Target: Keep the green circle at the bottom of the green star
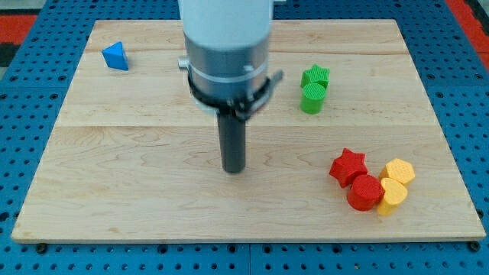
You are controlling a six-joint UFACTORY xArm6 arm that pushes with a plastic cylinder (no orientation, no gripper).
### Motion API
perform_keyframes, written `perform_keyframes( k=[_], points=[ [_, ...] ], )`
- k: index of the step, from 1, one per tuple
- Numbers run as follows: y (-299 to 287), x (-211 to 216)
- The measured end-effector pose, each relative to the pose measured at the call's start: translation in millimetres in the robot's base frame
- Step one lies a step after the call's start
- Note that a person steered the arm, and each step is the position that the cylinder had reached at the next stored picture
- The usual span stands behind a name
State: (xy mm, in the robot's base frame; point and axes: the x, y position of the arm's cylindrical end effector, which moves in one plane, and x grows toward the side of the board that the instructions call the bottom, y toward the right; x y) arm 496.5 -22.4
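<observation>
The green star lies on the wooden board at the view's upper right. The green circle sits directly below it and touches it. My tip is near the board's middle, well to the left of and below both green blocks, touching no block.
A blue triangle lies at the view's upper left. At the lower right a red star, a red circle and two yellow blocks cluster together. The wooden board ends close below that cluster.
</observation>
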Motion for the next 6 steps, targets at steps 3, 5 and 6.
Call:
perform_keyframes(
  k=[3, 5, 6],
  points=[
    [37, -75],
    [85, -74],
    [131, -74]
  ],
)
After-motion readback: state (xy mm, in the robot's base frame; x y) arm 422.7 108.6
